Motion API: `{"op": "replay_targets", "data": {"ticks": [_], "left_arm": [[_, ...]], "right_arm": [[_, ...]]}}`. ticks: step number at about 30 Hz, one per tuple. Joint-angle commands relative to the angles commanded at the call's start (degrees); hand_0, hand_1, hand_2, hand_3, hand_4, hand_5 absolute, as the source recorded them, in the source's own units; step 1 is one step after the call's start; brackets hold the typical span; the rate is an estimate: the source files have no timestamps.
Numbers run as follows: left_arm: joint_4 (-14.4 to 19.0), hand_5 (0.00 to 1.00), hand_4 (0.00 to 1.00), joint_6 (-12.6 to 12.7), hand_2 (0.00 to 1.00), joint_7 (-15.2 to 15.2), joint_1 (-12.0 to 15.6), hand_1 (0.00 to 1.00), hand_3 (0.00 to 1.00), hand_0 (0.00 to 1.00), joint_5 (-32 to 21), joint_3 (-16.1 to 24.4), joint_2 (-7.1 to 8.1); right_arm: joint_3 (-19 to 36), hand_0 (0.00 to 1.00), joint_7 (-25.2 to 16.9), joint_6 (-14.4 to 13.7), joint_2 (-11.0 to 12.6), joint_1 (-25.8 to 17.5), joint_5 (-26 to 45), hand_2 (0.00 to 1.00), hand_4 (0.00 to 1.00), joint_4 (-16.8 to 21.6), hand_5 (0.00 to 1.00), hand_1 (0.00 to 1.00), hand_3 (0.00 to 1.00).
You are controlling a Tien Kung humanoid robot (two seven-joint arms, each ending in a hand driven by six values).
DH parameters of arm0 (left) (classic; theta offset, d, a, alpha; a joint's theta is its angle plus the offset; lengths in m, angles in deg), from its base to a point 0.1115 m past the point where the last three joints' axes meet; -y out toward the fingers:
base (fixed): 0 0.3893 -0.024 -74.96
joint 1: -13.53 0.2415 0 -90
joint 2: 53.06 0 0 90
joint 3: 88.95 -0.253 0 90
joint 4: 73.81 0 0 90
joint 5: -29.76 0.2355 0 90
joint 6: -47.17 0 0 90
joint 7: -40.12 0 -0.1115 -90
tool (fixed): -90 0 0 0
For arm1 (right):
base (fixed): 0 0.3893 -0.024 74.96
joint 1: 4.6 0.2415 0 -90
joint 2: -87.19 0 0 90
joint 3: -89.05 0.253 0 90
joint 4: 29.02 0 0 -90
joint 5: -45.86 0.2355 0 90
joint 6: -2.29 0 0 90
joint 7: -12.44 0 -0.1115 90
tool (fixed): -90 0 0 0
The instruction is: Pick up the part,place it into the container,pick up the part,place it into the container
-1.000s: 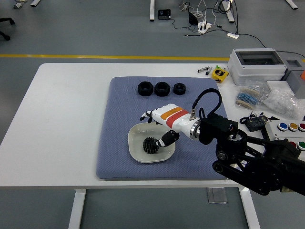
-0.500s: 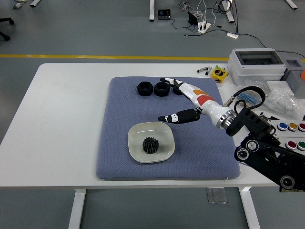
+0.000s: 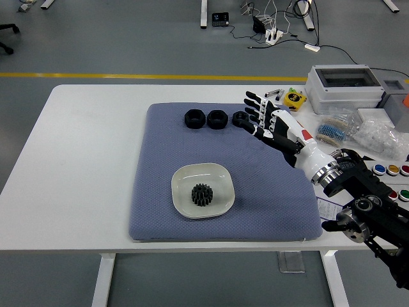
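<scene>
A white dish (image 3: 220, 180) sits on the blue-grey mat (image 3: 166, 160) and holds a black gear (image 3: 202, 194). Three black ring-shaped parts lie in a row at the mat's far edge: left (image 3: 193, 118), middle (image 3: 217, 118), right (image 3: 239, 118). My right hand (image 3: 261, 114) reaches in from the right, fingers spread and empty. I cannot tell if the fingertips touch the rightmost part. The left arm is out of view.
At the table's right side stand a grey box with a clear lid (image 3: 345, 86), a yellow object (image 3: 294, 99), bags of small parts (image 3: 377, 135) and a panel of coloured buttons (image 3: 391, 171). Cables lie on the floor beyond.
My right hand left the dish, where the gear stays, swung up and right across the mat, and now is open.
</scene>
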Motion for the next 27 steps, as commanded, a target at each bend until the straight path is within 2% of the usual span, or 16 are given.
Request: {"op": "replay_targets", "data": {"ticks": [3,4,8,9,10,14,15,16,21,22,27], "left_arm": [[0.0,0.697,0.617,-0.1,0.64,0.0,0.0,0.624,0.564,0.709,-0.1,-0.2,-0.07],[0.0,0.697,0.616,-0.1,0.639,0.0,0.0,0.621,0.565,0.709,-0.2,-0.2,-0.09],[0.0,0.697,0.616,-0.1,0.639,-0.1,-0.1,0.621,0.565,0.709,-0.3,-0.3,-0.18],[0.0,0.697,0.616,-0.1,0.639,-0.1,-0.1,0.621,0.565,0.709,-0.3,-0.3,-0.2],[0.0,0.698,0.616,0.0,0.637,-0.1,-0.1,0.622,0.565,0.709,-0.3,-0.3,-0.23],[0.0,0.698,0.616,-0.1,0.637,-0.2,-0.2,0.622,0.565,0.709,-0.4,-0.3,-0.26],[0.0,0.698,0.616,-0.1,0.637,-0.2,-0.2,0.622,0.565,0.709,-0.4,-0.2,-0.26],[0.0,0.699,0.615,-0.1,0.637,-0.2,-0.2,0.622,0.565,0.709,-0.3,-0.2,-0.26],[0.0,0.699,0.615,-0.1,0.637,-0.3,-0.5,0.622,0.565,0.709,-0.8,-0.5,-0.24],[0.0,0.699,0.614,-0.1,0.636,-0.3,-0.5,0.623,0.564,0.709,-0.9,-0.5,-0.25],[0.0,0.699,0.614,-0.1,0.636,-0.4,-0.7,0.623,0.564,0.709,-1.3,-0.7,-0.29]], "right_arm": [[1.2,0.998,-0.4,1.5,-0.5,-1.3,7.1,0.955,0.998,-0.2,0.636,0.917,0.998],[1.5,0.998,-0.5,2.0,-0.6,-1.6,9.3,0.959,0.998,-0.2,0.692,0.928,0.998],[3.2,0.998,-0.5,4.4,-1.0,-3.0,19.4,0.959,0.998,-0.6,0.692,0.928,0.998],[3.7,0.998,-0.4,4.5,-1.2,-3.2,21.6,0.959,0.998,-0.7,0.692,0.928,0.998],[4.5,0.998,-0.2,4.4,-1.4,-3.6,23.8,0.953,0.998,-0.9,0.736,0.931,0.966],[6.6,0.998,0.1,4.1,-1.8,-4.3,33.1,0.953,0.998,-1.9,0.736,0.931,0.966],[6.8,0.998,0.2,4.1,-1.8,-4.3,33.7,0.953,0.998,-2.1,0.736,0.931,0.966],[7.1,0.998,0.3,4.2,-1.8,-4.4,33.8,0.926,0.998,-2.3,0.757,0.912,0.92],[9.8,0.998,1.2,5.0,-2.1,-5.1,31.8,0.926,0.998,-4.4,0.757,0.912,0.92],[10.4,0.965,1.3,5.1,-2.2,-5.3,31.0,0.88,0.998,-4.9,0.789,0.862,0.873],[13.3,0.965,2.3,5.5,-2.6,-6.0,22.5,0.88,0.998,-8.3,0.789,0.862,0.873]]}}
